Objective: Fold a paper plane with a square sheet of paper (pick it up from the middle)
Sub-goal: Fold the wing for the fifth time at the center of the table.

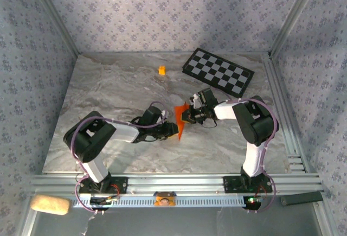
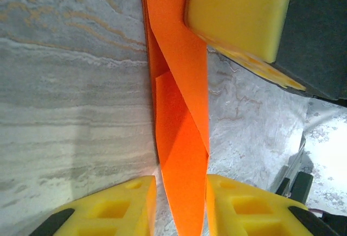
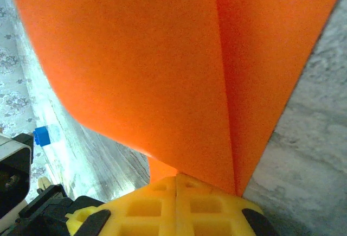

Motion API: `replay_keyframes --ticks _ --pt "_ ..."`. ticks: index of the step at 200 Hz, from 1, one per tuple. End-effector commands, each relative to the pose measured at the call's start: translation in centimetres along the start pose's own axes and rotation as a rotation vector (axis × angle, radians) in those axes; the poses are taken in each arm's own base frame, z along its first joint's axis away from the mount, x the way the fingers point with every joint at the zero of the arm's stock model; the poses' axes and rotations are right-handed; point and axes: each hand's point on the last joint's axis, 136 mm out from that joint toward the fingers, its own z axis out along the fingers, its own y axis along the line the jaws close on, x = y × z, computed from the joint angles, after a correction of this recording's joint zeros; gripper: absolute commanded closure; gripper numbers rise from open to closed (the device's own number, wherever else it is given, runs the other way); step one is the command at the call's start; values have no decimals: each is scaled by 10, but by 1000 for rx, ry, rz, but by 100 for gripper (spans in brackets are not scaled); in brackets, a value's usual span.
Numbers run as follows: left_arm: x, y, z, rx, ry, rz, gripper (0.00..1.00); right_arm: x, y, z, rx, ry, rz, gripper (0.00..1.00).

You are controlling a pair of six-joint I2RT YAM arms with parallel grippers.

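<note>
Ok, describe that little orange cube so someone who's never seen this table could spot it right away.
Start at the marble table and find the black-and-white checkered board at its far right corner. Just left of the board, apart from it, the little orange-yellow cube sits on bare marble. Unlike the folded orange paper mid-table, it is tiny, blocky and alone.

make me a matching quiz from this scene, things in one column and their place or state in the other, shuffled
Things:
1 left gripper
2 right gripper
3 checkered board
4 small orange cube

Place or state:
a near the far edge, about centre
b shut on the orange paper
c far right corner
d fingers apart, paper between them

Pairs: 1-d, 2-b, 3-c, 4-a
</note>
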Motion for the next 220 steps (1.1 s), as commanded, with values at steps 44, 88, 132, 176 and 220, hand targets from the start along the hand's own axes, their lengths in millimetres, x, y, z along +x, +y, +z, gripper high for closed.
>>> replay_keyframes --ticks 44,88,132,176,220 --pt "-2 -2 4 -25 28 15 73 27 -40 5 141 51 84 94" --pt "3 4 9 -29 54 0 75 27 -39 6 139 51 83 94" --pt "-1 -4 7 -9 32 6 77 27 -40 5 143 53 84 94" --pt "-7 -11 -4 -11 -13 25 72 28 -39 5 143 54 85 94" --pt "-7 -20 -3 10 -9 31 73 27 -40 4 148 52 86 94"
